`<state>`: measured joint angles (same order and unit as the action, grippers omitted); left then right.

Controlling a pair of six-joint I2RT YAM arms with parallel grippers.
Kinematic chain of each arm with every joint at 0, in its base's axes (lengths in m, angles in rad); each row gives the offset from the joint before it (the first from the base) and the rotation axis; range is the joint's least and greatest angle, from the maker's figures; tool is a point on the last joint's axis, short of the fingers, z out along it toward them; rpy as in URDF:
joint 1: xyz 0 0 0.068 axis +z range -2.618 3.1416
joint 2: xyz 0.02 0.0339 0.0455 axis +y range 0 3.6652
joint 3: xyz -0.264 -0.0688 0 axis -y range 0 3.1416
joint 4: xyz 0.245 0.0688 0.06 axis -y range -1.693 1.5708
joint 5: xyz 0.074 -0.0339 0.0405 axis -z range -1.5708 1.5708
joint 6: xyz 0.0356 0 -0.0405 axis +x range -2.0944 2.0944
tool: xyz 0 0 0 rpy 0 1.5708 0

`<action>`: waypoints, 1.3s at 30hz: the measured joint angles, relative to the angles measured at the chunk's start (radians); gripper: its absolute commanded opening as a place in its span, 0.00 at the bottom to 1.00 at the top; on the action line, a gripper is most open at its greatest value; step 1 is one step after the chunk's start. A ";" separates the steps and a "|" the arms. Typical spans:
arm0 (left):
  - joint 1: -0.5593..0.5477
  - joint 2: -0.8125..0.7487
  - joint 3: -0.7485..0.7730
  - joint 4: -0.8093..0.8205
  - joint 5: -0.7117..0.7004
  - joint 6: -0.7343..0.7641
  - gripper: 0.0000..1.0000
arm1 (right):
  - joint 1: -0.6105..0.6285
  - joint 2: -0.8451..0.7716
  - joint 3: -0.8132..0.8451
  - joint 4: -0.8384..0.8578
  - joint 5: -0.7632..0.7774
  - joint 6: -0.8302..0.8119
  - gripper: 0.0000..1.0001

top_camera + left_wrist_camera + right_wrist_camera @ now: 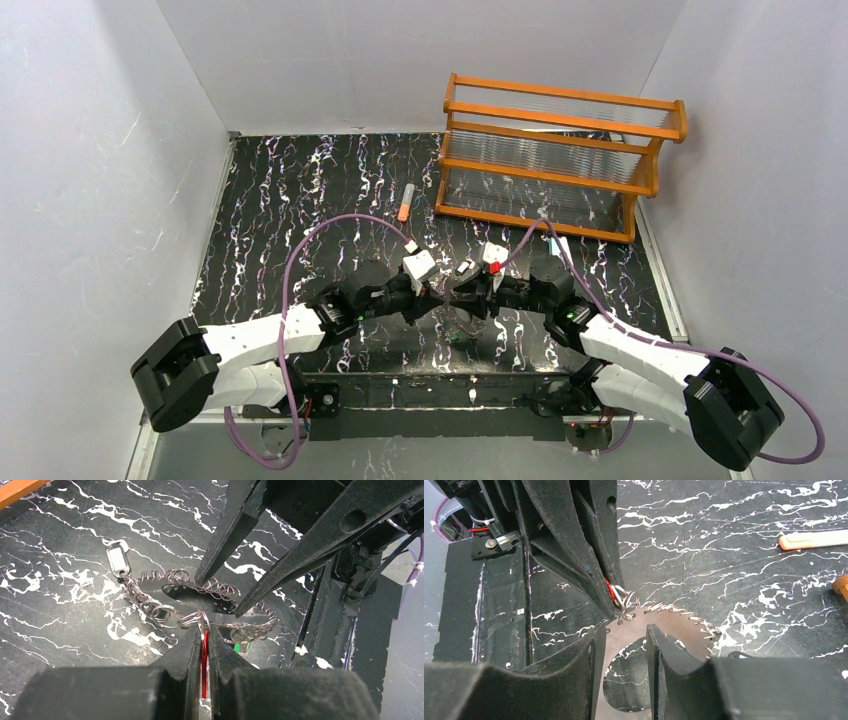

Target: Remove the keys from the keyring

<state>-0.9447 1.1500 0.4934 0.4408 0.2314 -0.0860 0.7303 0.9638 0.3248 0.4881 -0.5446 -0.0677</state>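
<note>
The keyring point(674, 625) is a flat grey-brown toothed disc with a round hole, and small wire loops line its rim. My left gripper point(205, 630) is shut on the red key point(204, 660), which hangs from a wire loop at the ring's edge. The green key point(240, 646) dangles just to the right of it. The dark-and-white key point(118, 561) is attached at the far left of the ring. My right gripper point(626, 630) is open directly over the ring, its fingers apart above the rim and hole, facing the left gripper point(611, 607).
An orange wooden rack point(560, 160) stands at the back right of the black marbled table point(300, 200). An orange-and-grey tube point(405, 203) lies left of it. Both arms meet at mid-table, near the dark base plate point(450, 390).
</note>
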 measured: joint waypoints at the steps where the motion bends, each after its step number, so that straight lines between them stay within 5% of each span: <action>1: 0.000 0.000 0.003 -0.005 0.003 0.001 0.00 | 0.002 0.005 0.000 0.005 0.000 0.000 0.43; 10: 0.000 0.000 0.024 -0.038 0.023 0.012 0.00 | 0.032 0.061 0.013 0.042 0.035 -0.008 0.37; 19: 0.002 0.000 0.036 -0.063 0.029 0.020 0.00 | 0.051 0.068 0.013 0.064 0.092 -0.016 0.20; 33: 0.005 0.006 0.091 -0.175 0.069 0.048 0.00 | 0.055 0.090 0.018 0.068 0.060 -0.053 0.35; 39: 0.007 0.011 0.115 -0.219 0.082 0.053 0.00 | 0.056 0.092 0.019 0.074 0.055 -0.080 0.28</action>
<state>-0.9375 1.1614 0.6083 0.2222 0.3130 -0.0334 0.7860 1.0557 0.3443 0.5625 -0.4896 -0.1478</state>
